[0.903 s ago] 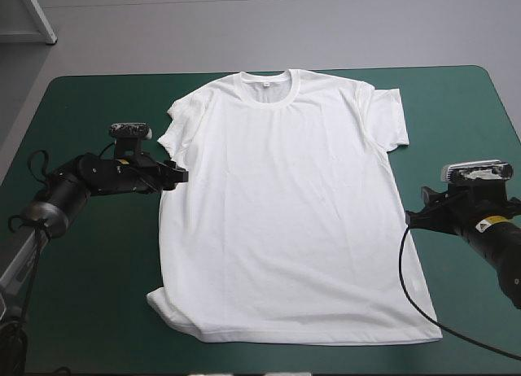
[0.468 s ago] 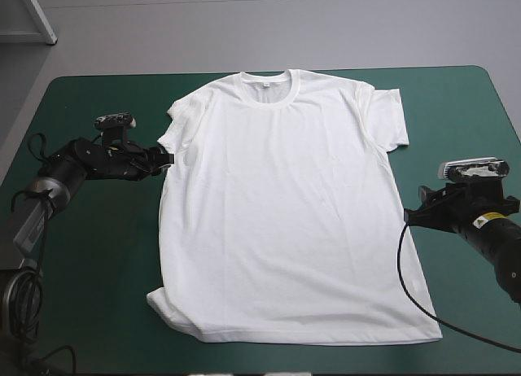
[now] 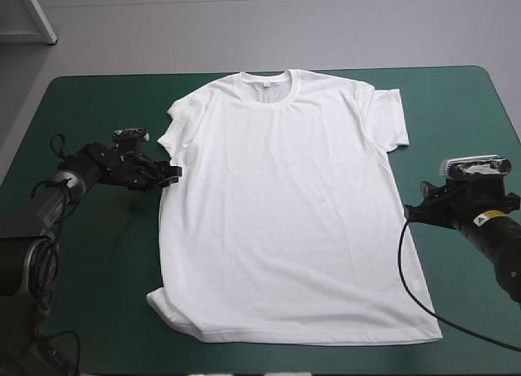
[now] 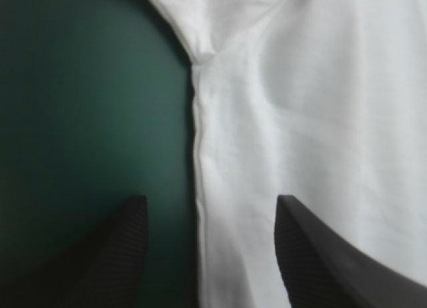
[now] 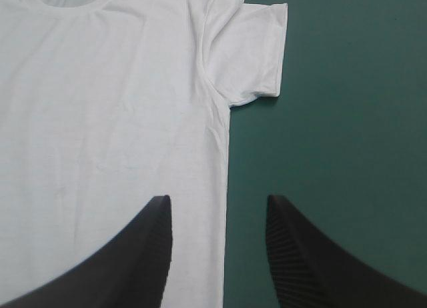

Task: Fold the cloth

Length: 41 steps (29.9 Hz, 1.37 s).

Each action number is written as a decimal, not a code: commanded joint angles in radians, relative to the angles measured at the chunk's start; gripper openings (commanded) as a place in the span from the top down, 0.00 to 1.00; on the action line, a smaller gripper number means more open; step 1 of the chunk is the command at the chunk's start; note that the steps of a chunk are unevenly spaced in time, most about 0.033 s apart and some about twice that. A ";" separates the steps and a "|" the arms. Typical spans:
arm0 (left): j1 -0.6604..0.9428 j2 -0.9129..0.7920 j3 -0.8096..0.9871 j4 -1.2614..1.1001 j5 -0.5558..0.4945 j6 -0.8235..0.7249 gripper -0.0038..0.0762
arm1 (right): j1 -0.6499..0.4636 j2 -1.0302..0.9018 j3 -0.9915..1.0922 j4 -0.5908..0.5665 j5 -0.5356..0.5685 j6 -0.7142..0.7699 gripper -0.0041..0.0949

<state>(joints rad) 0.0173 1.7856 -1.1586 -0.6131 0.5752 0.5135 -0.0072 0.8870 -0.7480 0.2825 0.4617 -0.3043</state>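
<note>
From the high view, the counter [image 3: 456,124] carries a teal-green cover [image 3: 98,254] that runs out to rounded far corners, with plain grey floor [image 3: 244,26] beyond its far edge. The T-shirt [image 3: 285,213] lies spread flat at the middle of the counter. Its collar [image 3: 273,81] is toward the far edge and its hem [image 3: 317,341] is near the near edge, a little rumpled at the corner on the left arm's side. The left end effector [image 3: 172,174] lies low at the shirt's side edge just below the sleeve. The right end effector [image 3: 411,213] sits at the opposite side edge, about halfway down the body.

In the left wrist view, the left end effector [image 4: 210,215] is released, its black fingers [image 4: 127,241] standing wide apart. One finger is over bare cover [image 4: 87,101] and the other over the T-shirt [image 4: 320,108]. The shirt's seamed side edge runs between them, up to the underarm of a sleeve [image 4: 220,15] ahead.

In the right wrist view, the right end effector [image 5: 219,218] is likewise released. One finger [image 5: 147,248] is over the T-shirt [image 5: 113,121] and the other over the cover [image 5: 347,108], with the shirt's side edge between them. Ahead, the other sleeve [image 5: 257,48] lies flat on the cover, and the collar [image 5: 73,1] shows at the far end.
</note>
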 commanded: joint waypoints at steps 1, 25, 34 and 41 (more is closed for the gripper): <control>-0.003 -0.024 -0.029 -0.105 -0.003 0.075 0.44 | -0.008 -0.004 -0.037 0.012 -0.073 -0.007 0.54; -0.003 -0.003 -0.029 -0.068 0.069 0.111 0.93 | -0.008 0.488 -0.285 0.109 0.007 -0.174 0.53; -0.003 -0.003 -0.029 -0.068 0.068 0.111 0.93 | -0.004 0.789 -0.469 0.107 0.090 -0.177 0.39; -0.003 -0.003 -0.029 -0.068 0.066 0.139 0.93 | 0.018 0.891 -0.516 0.101 0.116 -0.177 0.39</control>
<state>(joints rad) 0.0173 1.8153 -1.1695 -0.6682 0.6258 0.6428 -0.0024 1.7971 -1.2272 0.3774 0.5909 -0.4687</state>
